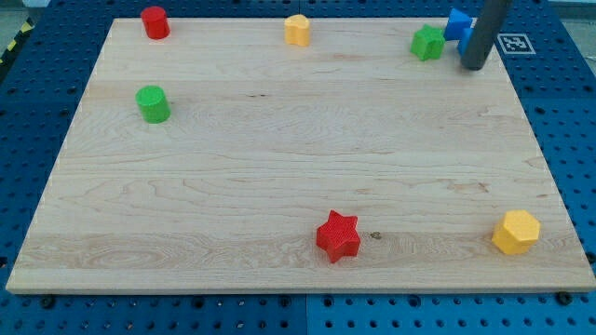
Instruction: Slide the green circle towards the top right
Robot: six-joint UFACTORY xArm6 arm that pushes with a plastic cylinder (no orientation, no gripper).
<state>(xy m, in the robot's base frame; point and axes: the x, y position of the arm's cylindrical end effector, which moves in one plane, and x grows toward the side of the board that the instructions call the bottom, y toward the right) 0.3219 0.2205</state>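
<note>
The green circle (153, 103) is a short green cylinder standing near the board's left edge, in the upper left part. My tip (473, 66) is the lower end of the dark rod at the view's top right, far to the right of the green circle. It stands just right of a green star-shaped block (428, 43) and just below a blue block (458, 24), which the rod partly hides.
A wooden board (298, 186) lies on a blue pegboard. A red cylinder (155, 22) stands at the top left, a yellow block (297, 30) at top centre. A red star (338, 236) lies at bottom centre, a yellow hexagon (516, 232) at bottom right.
</note>
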